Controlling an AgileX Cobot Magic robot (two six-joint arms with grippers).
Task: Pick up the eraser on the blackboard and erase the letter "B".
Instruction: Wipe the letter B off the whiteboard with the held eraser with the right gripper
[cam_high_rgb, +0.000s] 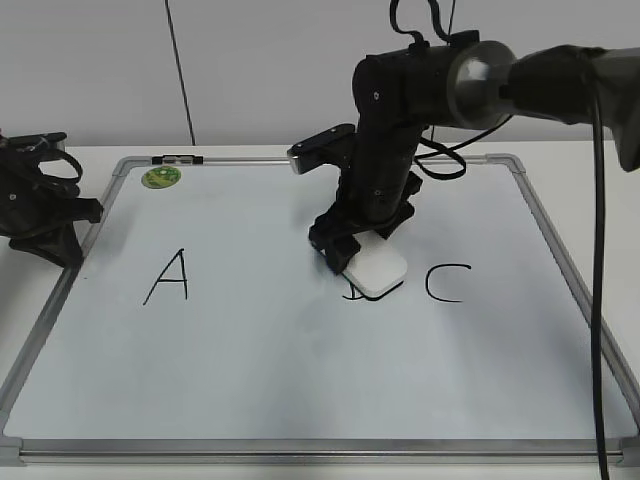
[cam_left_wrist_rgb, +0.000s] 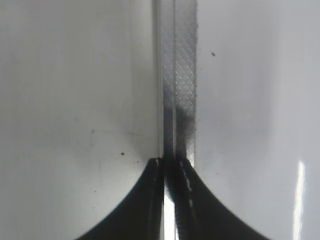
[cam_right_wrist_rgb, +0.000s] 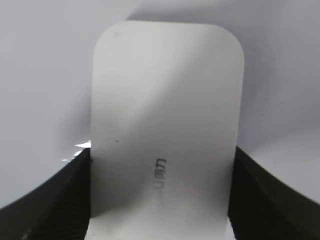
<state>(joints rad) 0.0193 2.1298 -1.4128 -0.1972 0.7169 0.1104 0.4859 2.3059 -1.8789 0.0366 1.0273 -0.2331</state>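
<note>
We have the eraser (cam_high_rgb: 377, 271) clamped between the two fingers of the right gripper (cam_high_rgb: 352, 258), which is closed on the block's long sides; in the right wrist view the dark pads press against both edges of the eraser (cam_right_wrist_rgb: 165, 140), its lettered top facing the camera. The eraser sits just right of centre in the exterior view, lying on the board (cam_high_rgb: 250, 370) between the A (cam_high_rgb: 168, 277) and the C (cam_high_rgb: 446, 283). Only a small black remnant of the B (cam_high_rgb: 353, 293) shows at the eraser's lower left edge; the rest is either covered or already wiped, and we cannot tell which. We judge the step in hand to be the wiping stroke. To do it well, we keep the dark underside flat on the board, hold steady downward pressure, and sweep toward the lower left of the frame over the remaining stroke, keeping well short of the C. The left gripper (cam_high_rgb: 40, 205) rests at the left edge of the frame by the board's frame; its wrist view shows the fingers nearly together with nothing between them, and we leave it parked. The green magnet (cam_high_rgb: 161, 178) in the upper left is well clear of the stroke.
</note>
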